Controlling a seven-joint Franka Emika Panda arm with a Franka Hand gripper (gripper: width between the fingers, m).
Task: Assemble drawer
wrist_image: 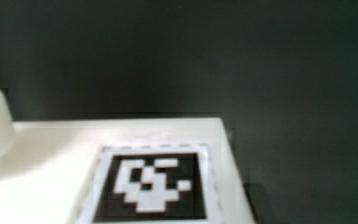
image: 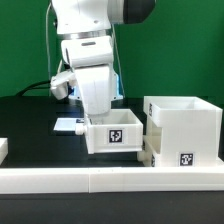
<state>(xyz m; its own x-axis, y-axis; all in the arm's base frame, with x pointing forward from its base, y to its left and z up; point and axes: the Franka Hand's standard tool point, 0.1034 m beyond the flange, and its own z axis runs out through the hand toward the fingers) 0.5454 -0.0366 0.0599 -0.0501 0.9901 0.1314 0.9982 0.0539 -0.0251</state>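
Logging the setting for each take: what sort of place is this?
Probably a robotics lab bench: green backdrop behind a black table, a white robot arm, and white drawer parts bearing printed marker tags.

Bright, even light fills the exterior view; the white drawer box (image: 112, 132) nearly blows out against the dark worktop (image: 25, 115). The wrist view is dimmer, grainy, blurred throughout.
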